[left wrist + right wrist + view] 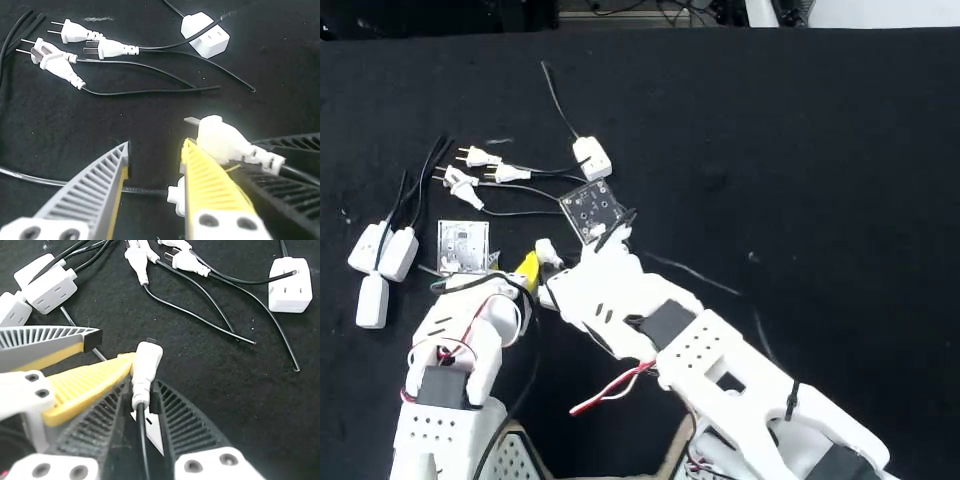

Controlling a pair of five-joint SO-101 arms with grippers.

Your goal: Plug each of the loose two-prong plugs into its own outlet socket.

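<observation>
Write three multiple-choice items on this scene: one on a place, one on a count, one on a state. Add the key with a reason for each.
1. Where do the unheld plugs lie?
A. on the table, between the socket cluster and the single socket
B. plugged into sockets
C. on the floor

2. How many plugs lie unheld?
A. one
B. four
C. five

3. What is the right gripper doing?
A. open, empty
B. shut on a socket
C. shut on a white plug

Key:
1 A, the high view shows sockets on either side of them.
2 B, four lie close together.
3 C, its fingers pinch the plug's cord end.
</observation>
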